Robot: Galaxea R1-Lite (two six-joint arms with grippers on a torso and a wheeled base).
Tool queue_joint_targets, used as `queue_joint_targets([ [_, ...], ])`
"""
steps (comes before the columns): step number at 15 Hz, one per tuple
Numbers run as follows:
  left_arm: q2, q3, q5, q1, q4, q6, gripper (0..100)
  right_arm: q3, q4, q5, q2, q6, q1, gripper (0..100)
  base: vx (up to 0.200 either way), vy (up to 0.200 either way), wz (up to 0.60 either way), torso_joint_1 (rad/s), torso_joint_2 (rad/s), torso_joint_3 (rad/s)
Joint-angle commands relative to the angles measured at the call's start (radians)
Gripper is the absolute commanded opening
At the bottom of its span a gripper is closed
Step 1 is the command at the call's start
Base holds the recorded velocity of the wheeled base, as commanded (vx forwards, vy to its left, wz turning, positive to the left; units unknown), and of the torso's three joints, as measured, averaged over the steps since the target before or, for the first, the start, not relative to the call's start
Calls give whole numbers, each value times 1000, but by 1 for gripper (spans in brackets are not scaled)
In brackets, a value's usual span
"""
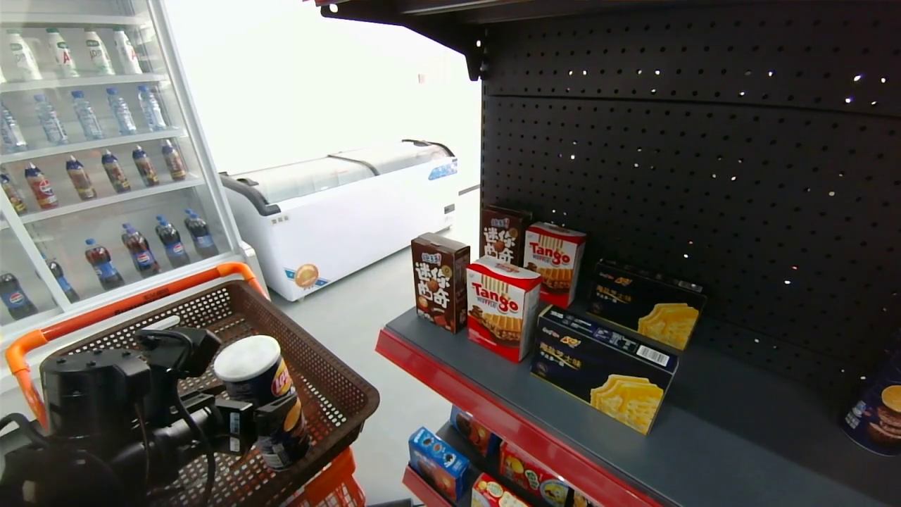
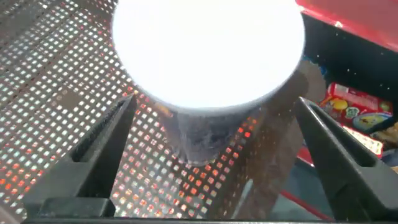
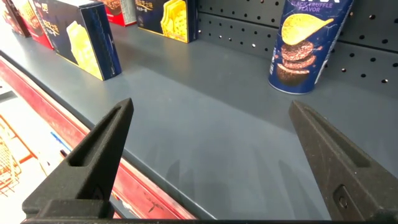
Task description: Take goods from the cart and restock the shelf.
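Observation:
A chips can (image 1: 262, 389) with a white lid and dark body stands upright in the brown cart basket (image 1: 331, 380). My left gripper (image 1: 262, 422) is open around the can's body. In the left wrist view the can's lid (image 2: 208, 50) sits between the two black fingers (image 2: 99, 149), with the basket mesh below. The grey shelf (image 1: 704, 436) with a red front edge is to the right. My right gripper (image 3: 211, 106) hangs open over a bare stretch of shelf (image 3: 205, 149), holding nothing. A blue chips can (image 3: 305, 43) stands beyond it by the pegboard.
Boxes fill the shelf's left part: brown boxes (image 1: 440, 290), red-and-white wafer boxes (image 1: 501, 306) and dark blue cracker boxes (image 1: 602, 366). A blue can (image 1: 876, 405) stands at the far right. Lower shelves hold snacks (image 1: 440, 461). A drinks fridge (image 1: 91, 155) and chest freezer (image 1: 345, 211) stand behind.

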Motion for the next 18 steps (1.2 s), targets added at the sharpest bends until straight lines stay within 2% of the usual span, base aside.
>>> queue_joint_targets([
  [1, 107, 3, 0, -6, -38, 0, 100, 0, 0, 0, 1, 0, 0, 100, 0, 0, 0, 0, 0, 0],
  [5, 169, -1, 0, -26, -120, 1, 100, 0, 0, 0, 1, 0, 0, 100, 0, 0, 0, 0, 0, 0],
  [6, 181, 1, 2, -32, -140, 18, 100, 0, 0, 0, 1, 0, 0, 100, 0, 0, 0, 0, 0, 0],
  [8, 195, 6, 9, -32, -147, 33, 100, 0, 0, 0, 1, 0, 0, 100, 0, 0, 0, 0, 0, 0],
  [10, 210, 6, 28, -32, -147, 32, 100, 0, 0, 0, 1, 0, 0, 100, 0, 0, 0, 0, 0, 0],
  [11, 212, 9, 28, -32, -150, 32, 0, 0, 0, 0, 1, 0, 0, 100, 0, 0, 0, 0, 0, 0],
  [15, 207, -11, 28, -36, -133, 33, 0, 0, 0, 0, 1, 0, 0, 100, 0, 0, 0, 0, 0, 0],
  [18, 115, -54, 20, -85, -114, 30, 0, 0, 0, 0, 1, 0, 0, 100, 0, 0, 0, 0, 0, 0],
])
